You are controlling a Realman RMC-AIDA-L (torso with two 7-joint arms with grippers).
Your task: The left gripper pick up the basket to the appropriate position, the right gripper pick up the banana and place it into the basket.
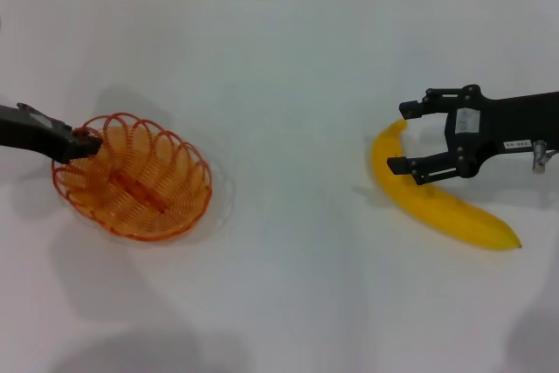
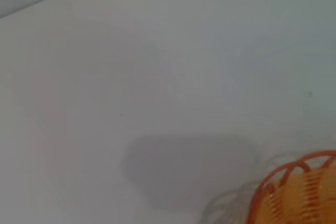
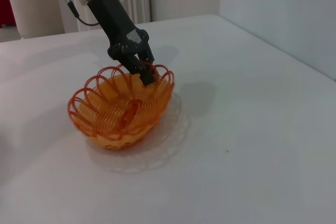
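- Room: a white wall behind the table; a pale planter [image 3: 32, 2] with dark stems stands in the far corner.
- Table [image 1: 288, 85]: a smooth white top, matte, with nothing near to snag a lift.
- Banana [image 1: 437, 200]: lies on the robot's right side of the table, well apart from the basket. It looks firm, smooth-skinned and somewhat slippery; its thick middle seems the safest place to grip, since the tips taper.
- Basket [image 1: 133, 176]: thin orange looped wire, on the left side; it appears light and springy, best held at the scalloped rim.
- Right gripper [image 1: 403, 137]: fingers spread wide, above the banana's upper end, not yet pinching it.
- Left gripper [image 1: 86, 141]: fingers closed on the basket's rim at its far-left edge, as the right wrist view shows.
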